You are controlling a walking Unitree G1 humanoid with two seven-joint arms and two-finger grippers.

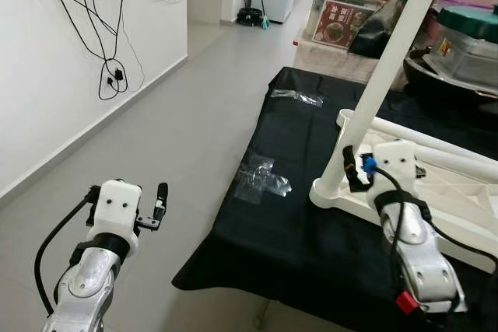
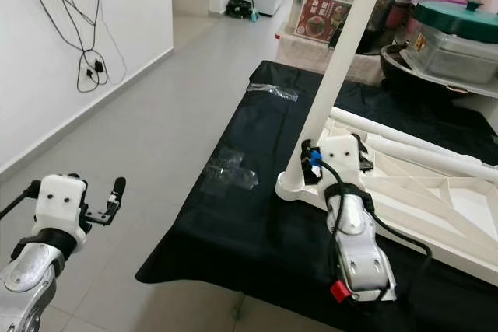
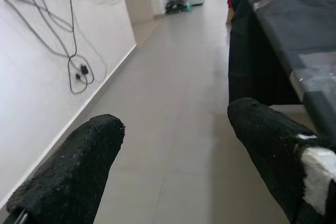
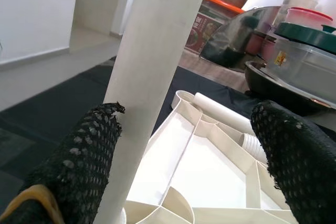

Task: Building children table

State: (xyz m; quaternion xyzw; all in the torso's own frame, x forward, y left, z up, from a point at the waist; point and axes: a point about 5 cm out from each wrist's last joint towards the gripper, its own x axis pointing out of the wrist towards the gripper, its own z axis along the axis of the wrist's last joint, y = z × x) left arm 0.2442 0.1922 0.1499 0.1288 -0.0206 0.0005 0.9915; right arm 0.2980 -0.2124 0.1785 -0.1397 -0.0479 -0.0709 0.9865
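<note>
A white children's table top [image 1: 459, 192] lies upside down on a black cloth [image 1: 280, 231]. One white leg [image 1: 385, 75] stands in its near corner socket, leaning to the right. My right gripper [image 4: 186, 129] is open at the foot of that leg. The leg stands beyond its fingers, close against one fingertip [image 4: 100, 129]. More white legs [image 1: 436, 141] lie loose along the far rim of the top. My left gripper [image 3: 176, 129] is open and holds nothing, high over the grey floor to the left of the cloth.
Clear plastic wrappers [image 1: 261, 180] lie on the cloth near its left edge, with another [image 1: 297, 97] farther back. Storage boxes and a pot [image 1: 459, 44] crowd the back right. Cables [image 1: 109, 52] hang on the white wall at left. Grey tiled floor [image 1: 187, 114] runs ahead.
</note>
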